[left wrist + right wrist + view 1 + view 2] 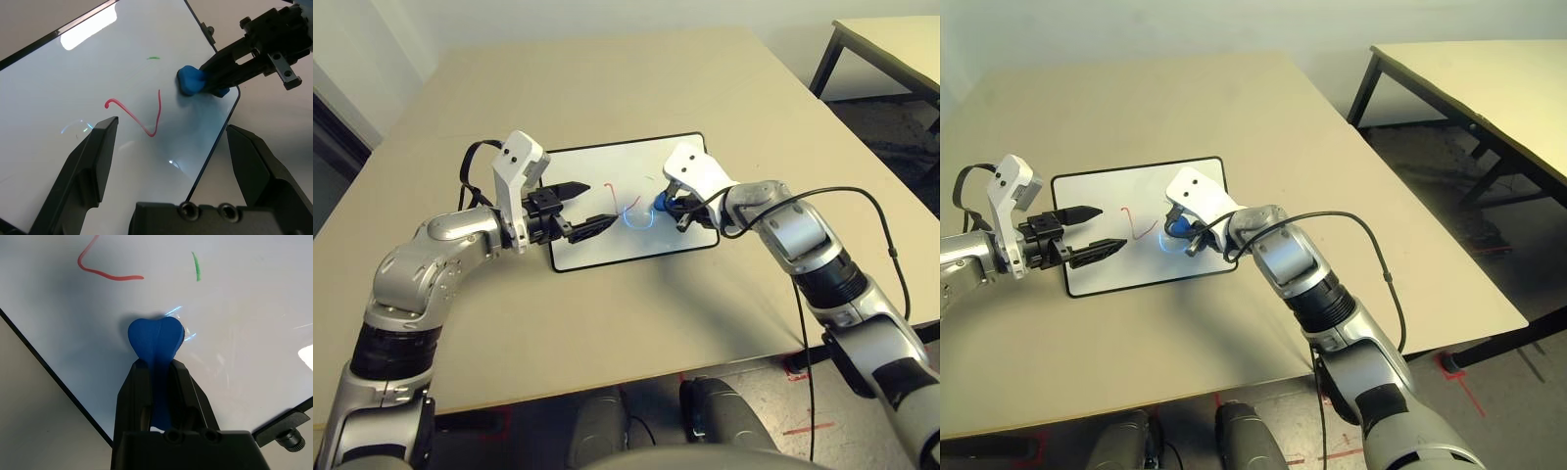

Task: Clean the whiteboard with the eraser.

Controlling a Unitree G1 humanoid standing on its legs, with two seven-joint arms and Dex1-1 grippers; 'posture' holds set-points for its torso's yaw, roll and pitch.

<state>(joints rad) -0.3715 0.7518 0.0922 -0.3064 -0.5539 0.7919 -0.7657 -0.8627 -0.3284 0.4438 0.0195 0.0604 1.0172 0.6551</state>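
- The floor (pixel 803 411) below the near edge of the table is grey and carries some red tape marks.
- The table (pixel 607 88) has a plain beige top, and the whiteboard (pixel 597 250) lies flat on it near the centre, with the long sides running left to right.
- The left gripper (pixel 585 207) hovers over the left part of the whiteboard; its two black fingers stand apart and hold nothing.
- The right gripper (pixel 668 206) is over the right part of the whiteboard, at about 3 o'clock from the left gripper, and its fingers are closed on the eraser (pixel 660 203).
- A black cable (pixel 862 201) runs from the right wrist in an arc over the table and down past the near edge.
- Beyond the table, at about 1 o'clock, a second table (pixel 1489 88) with dark legs stands on the grey floor.
- The right eye view shows more of this second table, with its long beige top.
- The left wrist view shows a red line (pixel 139 115) shaped like a hook with a tick, and a small green mark (pixel 153 58) further away; the blue eraser touches the board near its black edge.
- The right wrist view shows the eraser squeezed between the fingers, its free end spread wide against the white surface, with the red line and the green mark a little beyond it, and a small black knob (pixel 289 438) at the frame of the board.
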